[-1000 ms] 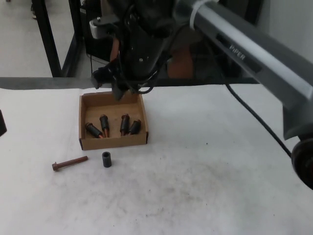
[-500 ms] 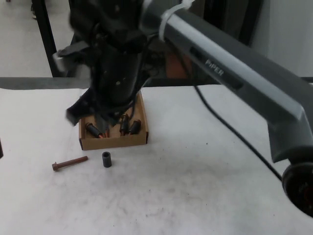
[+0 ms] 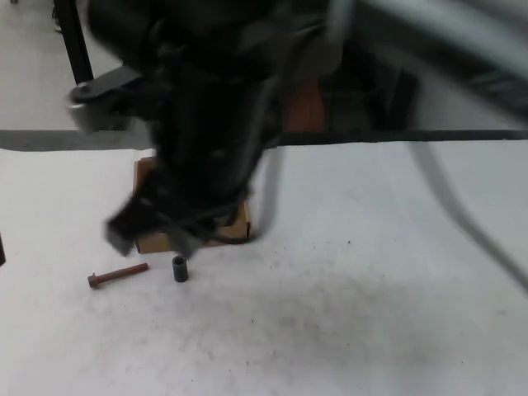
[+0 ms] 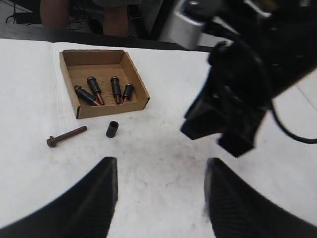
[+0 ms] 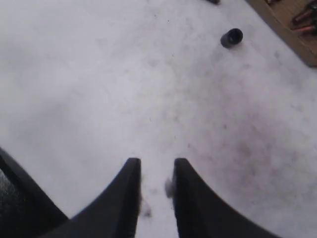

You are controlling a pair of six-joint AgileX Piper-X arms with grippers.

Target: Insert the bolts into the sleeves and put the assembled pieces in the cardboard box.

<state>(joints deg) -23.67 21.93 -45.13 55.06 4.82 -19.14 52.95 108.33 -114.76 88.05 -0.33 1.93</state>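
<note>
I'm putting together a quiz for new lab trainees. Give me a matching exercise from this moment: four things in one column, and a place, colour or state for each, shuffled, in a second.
Things:
1. loose bolt
2. loose sleeve
3. assembled pieces
4. left gripper

Descriptions:
A. inside the cardboard box
B. open, holding nothing
C. brown, lying flat on the bench
D. black, on the bench just outside the box wall

Pairs: 1-C, 2-D, 3-A, 4-B.
</note>
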